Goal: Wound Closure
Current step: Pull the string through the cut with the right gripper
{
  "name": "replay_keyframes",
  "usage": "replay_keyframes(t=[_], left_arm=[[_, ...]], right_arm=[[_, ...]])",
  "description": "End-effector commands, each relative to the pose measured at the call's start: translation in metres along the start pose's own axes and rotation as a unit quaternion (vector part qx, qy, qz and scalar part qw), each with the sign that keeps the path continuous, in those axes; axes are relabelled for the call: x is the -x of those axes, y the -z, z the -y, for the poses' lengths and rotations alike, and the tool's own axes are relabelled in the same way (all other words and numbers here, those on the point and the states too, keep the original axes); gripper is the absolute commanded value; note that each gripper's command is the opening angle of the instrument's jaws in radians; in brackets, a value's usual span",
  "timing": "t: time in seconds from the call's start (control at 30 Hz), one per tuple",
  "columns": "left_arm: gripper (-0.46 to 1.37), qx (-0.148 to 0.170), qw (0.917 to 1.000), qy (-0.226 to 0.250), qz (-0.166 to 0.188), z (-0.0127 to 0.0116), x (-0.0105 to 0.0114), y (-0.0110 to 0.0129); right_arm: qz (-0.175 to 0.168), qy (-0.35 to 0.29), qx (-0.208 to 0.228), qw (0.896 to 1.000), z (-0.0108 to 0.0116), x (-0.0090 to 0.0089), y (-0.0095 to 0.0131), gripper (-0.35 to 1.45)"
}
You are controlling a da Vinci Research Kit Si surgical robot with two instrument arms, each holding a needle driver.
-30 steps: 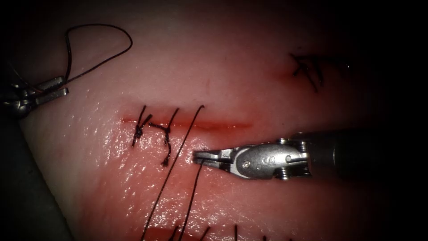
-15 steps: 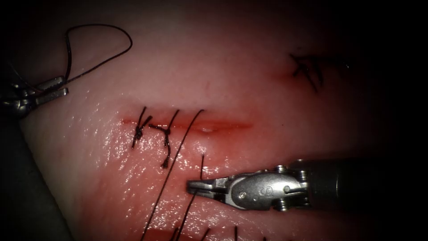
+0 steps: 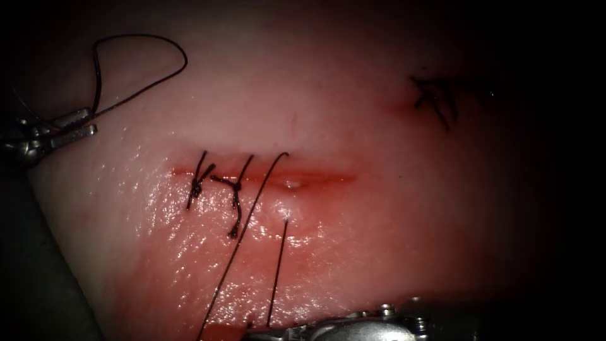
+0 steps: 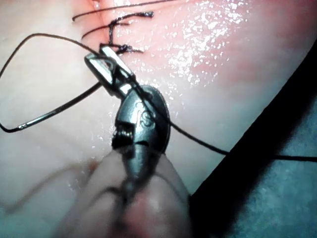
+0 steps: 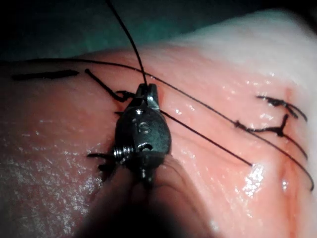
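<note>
The right arm's steel claw (image 3: 255,329) sits at the lower edge of the endoscope view, clenched on the black suture thread (image 3: 278,271). The right wrist view shows that claw (image 5: 147,89) closed tight on the strand. From the claw the thread rises straight to a point in the pale, glistening pork-belly tissue (image 3: 353,126), just below the red, horizontal cut (image 3: 315,178). A second strand starts above the cut, crosses it and slants down to the lower left.

Two knotted black stitches (image 3: 197,183) close the left end of the cut, and the right part is unstitched. A patch of red fluid (image 3: 221,331) lies near the right claw. Far to the upper right lies a cluster of dark older stitches (image 3: 435,95).

The left arm's claw (image 3: 79,125) rests at the far left, well apart from the cut. In the left wrist view this claw's jaws stand slightly apart at the thread where a wide loop (image 3: 145,38) begins and ends. One stretch of that loop glints like metal (image 4: 39,117) and may be the curved needle lying on the tissue, but this cannot be told for sure.
</note>
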Motion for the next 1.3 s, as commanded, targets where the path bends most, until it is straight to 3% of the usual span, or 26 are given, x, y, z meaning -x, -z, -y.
replay_keyframes(t=[0.03,0.43,0.8,1.3], left_arm=[[-0.43,0.004,1.0,0.0,0.0,0.0,0.0,0.0],[-0.43,0.004,1.0,0.0,0.0,0.0,0.0,0.0],[-0.43,0.004,1.0,0.0,0.0,0.0,0.0,0.0],[-0.43,0.004,1.0,0.0,0.0,0.0,0.0,0.0]], right_arm=[[0.001,-0.002,-0.003,1.0,0.0003,-0.0001,0.0,-0.35],[0.0,-0.002,-0.045,0.999,0.0041,-0.0017,-0.0005,-0.35],[-0.004,-0.01,-0.057,0.998,0.0065,-0.002,-0.0013,-0.35],[-0.006,-0.011,-0.056,0.998,0.0064,-0.0024,-0.0015,-0.35]])
